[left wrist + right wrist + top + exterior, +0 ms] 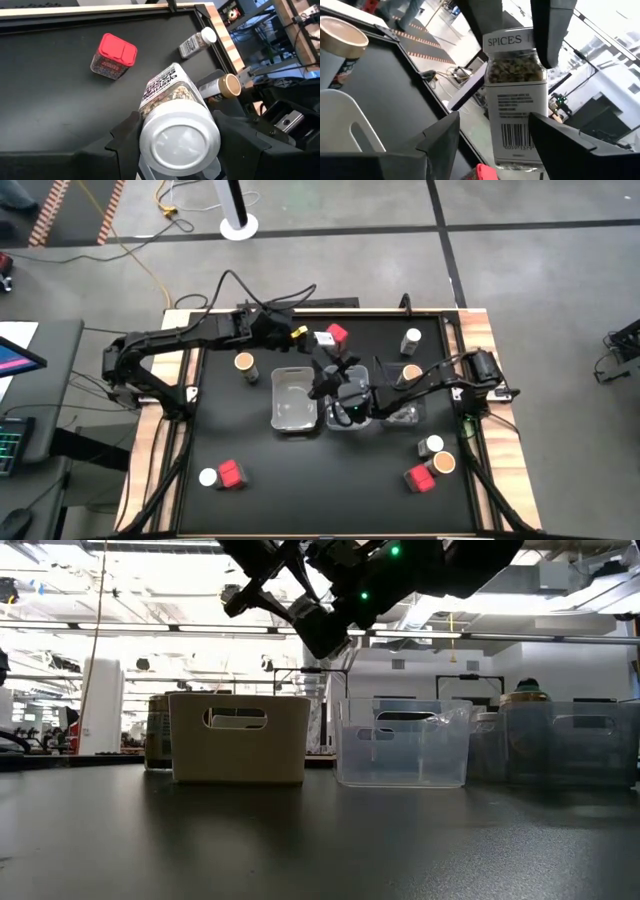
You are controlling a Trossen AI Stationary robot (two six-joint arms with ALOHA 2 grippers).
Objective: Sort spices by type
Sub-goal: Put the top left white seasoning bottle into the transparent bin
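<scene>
My left gripper (175,122) is shut on a white-lidded spice jar (167,95) with a black-and-white label. It holds the jar in the air over the trays at the table's middle (325,378). The low view shows the left gripper high above the trays (322,632). My right gripper (492,127) is open beside it, over the middle clear tray (350,405). Its fingers stand on either side of the jar's bottom end (517,150); I cannot tell whether they touch it. My left gripper pinches the jar at its lid end (150,131) between its two fingers, one on each side. The right wrist view shows those fingers (487,20) coming down onto the jar's top above the word SPICES (512,42). The jar hangs below them, lifted clear.
A white tray (295,402) and two clear trays (405,415) stand in a row at the middle. A red box (337,335), a white-lidded jar (412,340) and tan-lidded jars (245,363) lie around. More spices sit at the near right (430,465) and near left (222,475).
</scene>
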